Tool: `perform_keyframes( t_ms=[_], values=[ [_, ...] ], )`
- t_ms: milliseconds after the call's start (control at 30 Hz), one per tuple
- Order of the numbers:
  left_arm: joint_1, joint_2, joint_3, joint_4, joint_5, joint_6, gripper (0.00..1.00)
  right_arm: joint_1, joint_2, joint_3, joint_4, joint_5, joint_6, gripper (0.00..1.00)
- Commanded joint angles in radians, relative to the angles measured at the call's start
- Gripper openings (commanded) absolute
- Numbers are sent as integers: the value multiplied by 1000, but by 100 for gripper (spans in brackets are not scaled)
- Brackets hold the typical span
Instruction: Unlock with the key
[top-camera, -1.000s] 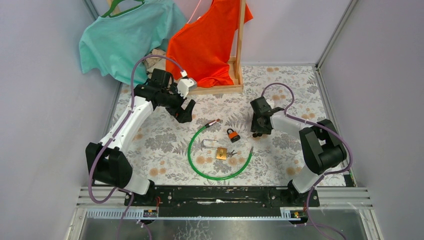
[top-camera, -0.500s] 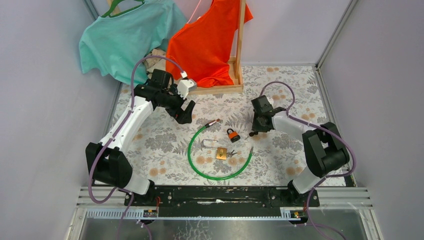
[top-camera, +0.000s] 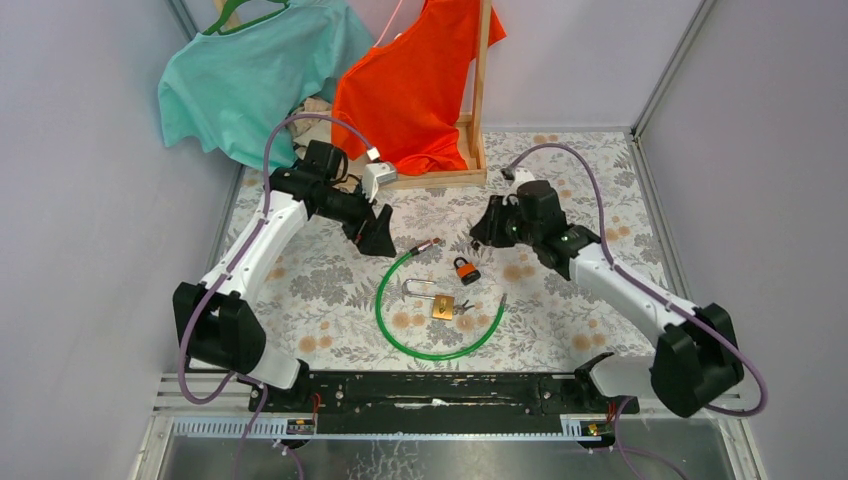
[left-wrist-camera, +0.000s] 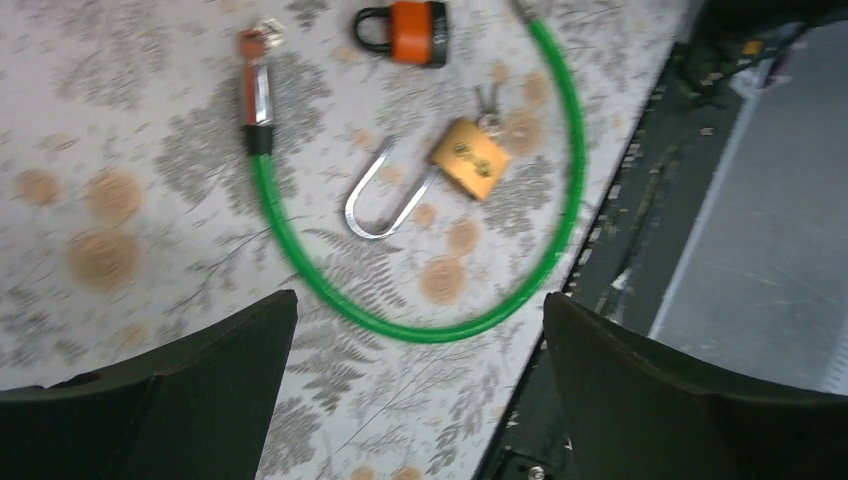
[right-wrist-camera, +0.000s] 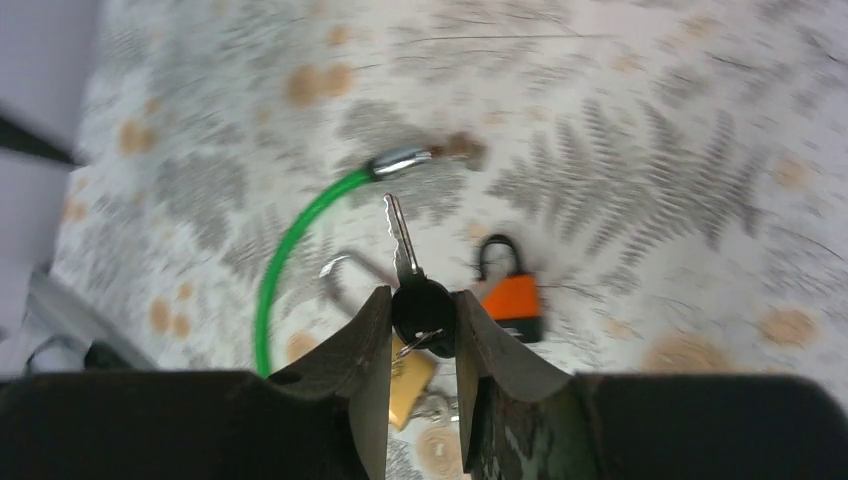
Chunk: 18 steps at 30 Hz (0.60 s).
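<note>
While the right tool (right-wrist-camera: 420, 300) pinches the black head of a key (right-wrist-camera: 401, 235), blade pointing out ahead, it hangs above the desk (top-camera: 330, 300) just beyond the orange lock (top-camera: 465, 269). That lock lies flat with its shackle shut, in the gap between the 2 ends of the green cable (top-camera: 385, 310). A brass lock (top-camera: 443, 306), shackle swung open and keys in its base, lies inside the cable's loop, near the orange one. At the loop's far-left side hovers the left tool (top-camera: 380, 240), fingers spread wide, holding nothing.
</note>
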<state>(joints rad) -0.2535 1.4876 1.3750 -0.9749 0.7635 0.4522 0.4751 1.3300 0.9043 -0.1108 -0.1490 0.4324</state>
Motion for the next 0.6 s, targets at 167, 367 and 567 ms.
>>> perform_keyframes(
  t_ms=[167,367,567],
  values=[
    [2,43,62,-62,372,-30,100,218,-207,-24,236,-77,-209,8],
    [2,63,95,-46,494,-169,100,285,-208,53,176,0,-307,6],
    [1,-1,42,220,499,-511,100,366,-196,125,154,114,-409,2]
  ],
)
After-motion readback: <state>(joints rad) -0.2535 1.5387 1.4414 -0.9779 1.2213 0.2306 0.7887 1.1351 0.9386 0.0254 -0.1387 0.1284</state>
